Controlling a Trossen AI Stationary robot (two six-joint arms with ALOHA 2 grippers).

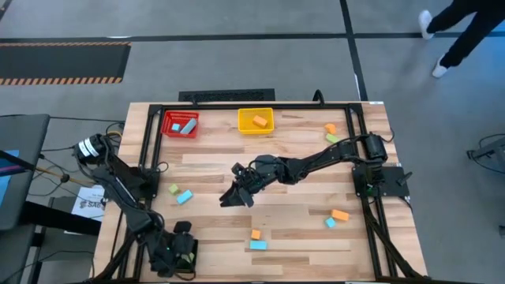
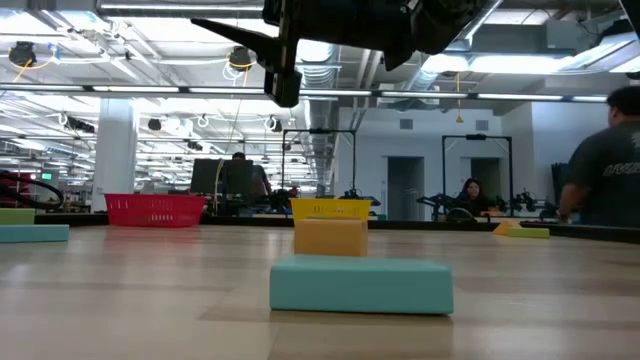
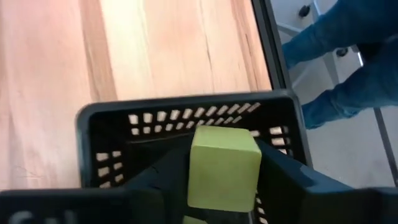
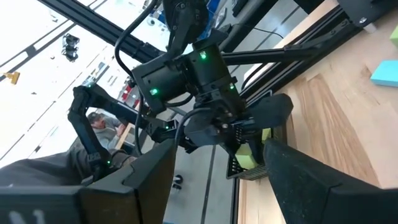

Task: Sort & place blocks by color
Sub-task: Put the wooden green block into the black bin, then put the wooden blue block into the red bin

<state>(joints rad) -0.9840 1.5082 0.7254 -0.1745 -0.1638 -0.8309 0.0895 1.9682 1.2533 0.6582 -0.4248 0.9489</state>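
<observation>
My left gripper (image 1: 180, 251) is at the table's near left corner, over a black basket (image 3: 186, 109), shut on a light green cube (image 3: 224, 168). My right gripper (image 1: 235, 196) hangs open above the table's middle with nothing between its fingers. Loose blocks lie flat on the wood: a green (image 1: 173, 189) and a blue (image 1: 184, 196) at the left, an orange (image 1: 256, 234) and a blue bar (image 2: 360, 285) near the front, and an orange (image 1: 340, 214) and a blue (image 1: 330, 223) at the right. My left gripper pinches the green cube between its two fingers, on two opposite side faces (image 3: 254, 163). The fingers come from above, slanting down. The cube is lifted clear, just above the inside of the black basket (image 4: 249, 168).
A red bin (image 1: 181, 124) with blue blocks and a yellow bin (image 1: 256, 121) with an orange block stand at the far edge. An orange (image 1: 330, 128) and a green block (image 1: 332, 138) lie at the far right. A person's legs (image 3: 348, 62) are beside the table.
</observation>
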